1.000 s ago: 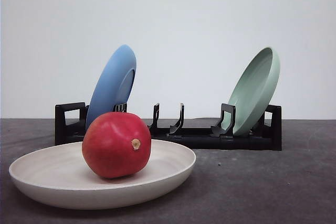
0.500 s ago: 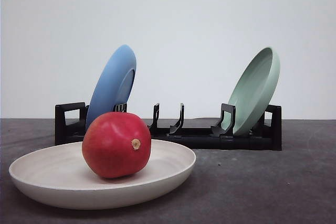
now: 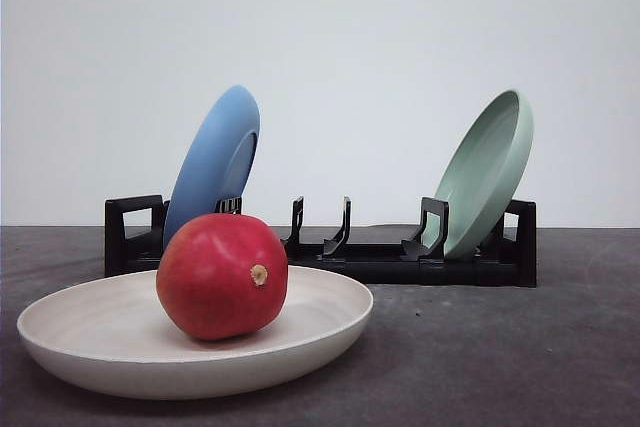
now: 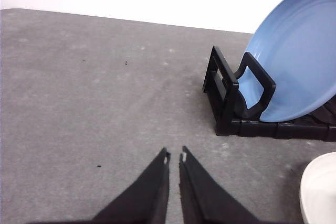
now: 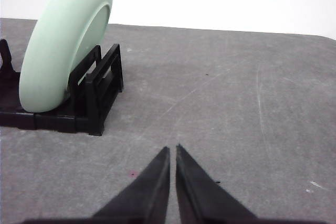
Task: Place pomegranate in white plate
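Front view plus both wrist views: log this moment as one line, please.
pomegranate: resting in white plate | left end effector: shut, empty, over table | right end effector: shut, empty, over table | placement: looks done

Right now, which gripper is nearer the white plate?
Left. The left gripper hangs beside the white plate, whose rim is in its view; the right gripper is by the green plate.

The pomegranate (image 3: pixel 222 275) sits in the white plate (image 3: pixel 80 332), before the rack (image 3: pixel 380 262).

Staged lab test bench
A bare grey worktop (image 3: pixel 520 347) meets a blank white wall (image 3: pixel 380 37); a black dish rack (image 3: pixel 380 259) is the sole fixture.
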Motion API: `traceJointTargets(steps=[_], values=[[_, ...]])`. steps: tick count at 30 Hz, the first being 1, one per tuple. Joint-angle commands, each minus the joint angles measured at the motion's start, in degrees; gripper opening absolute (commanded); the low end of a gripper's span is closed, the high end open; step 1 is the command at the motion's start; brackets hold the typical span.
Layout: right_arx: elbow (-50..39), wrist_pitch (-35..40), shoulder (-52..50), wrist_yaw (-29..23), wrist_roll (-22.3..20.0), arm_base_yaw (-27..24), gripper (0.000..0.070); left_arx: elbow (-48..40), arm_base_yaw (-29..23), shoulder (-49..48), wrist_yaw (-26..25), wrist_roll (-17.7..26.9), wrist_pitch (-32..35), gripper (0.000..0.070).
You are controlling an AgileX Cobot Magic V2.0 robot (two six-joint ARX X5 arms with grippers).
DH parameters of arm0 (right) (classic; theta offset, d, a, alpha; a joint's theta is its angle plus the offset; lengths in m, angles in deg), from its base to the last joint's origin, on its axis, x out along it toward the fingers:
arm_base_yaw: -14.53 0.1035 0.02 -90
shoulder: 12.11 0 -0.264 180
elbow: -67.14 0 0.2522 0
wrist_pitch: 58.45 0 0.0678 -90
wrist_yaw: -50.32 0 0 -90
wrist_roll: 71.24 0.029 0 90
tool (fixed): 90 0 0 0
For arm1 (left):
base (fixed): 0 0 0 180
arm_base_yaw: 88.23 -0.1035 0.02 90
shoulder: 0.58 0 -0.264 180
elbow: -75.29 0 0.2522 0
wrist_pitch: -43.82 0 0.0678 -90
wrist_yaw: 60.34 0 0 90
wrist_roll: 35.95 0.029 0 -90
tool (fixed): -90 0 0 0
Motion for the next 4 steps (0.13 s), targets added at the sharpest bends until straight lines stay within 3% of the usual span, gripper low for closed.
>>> traceJointTargets(steps=[1, 4], values=[[-0.24, 0.57, 0.00, -0.04, 0.61, -0.07, 0.0016, -0.63, -0.11, -0.04, 0.09, 0.52, 0.04, 0.0015], [-0.24, 0.57, 0.00, -0.04, 0.61, -0.07, 0.0016, -0.63, -0.11, -0.04, 0.09, 0.52, 0.04, 0.0015]])
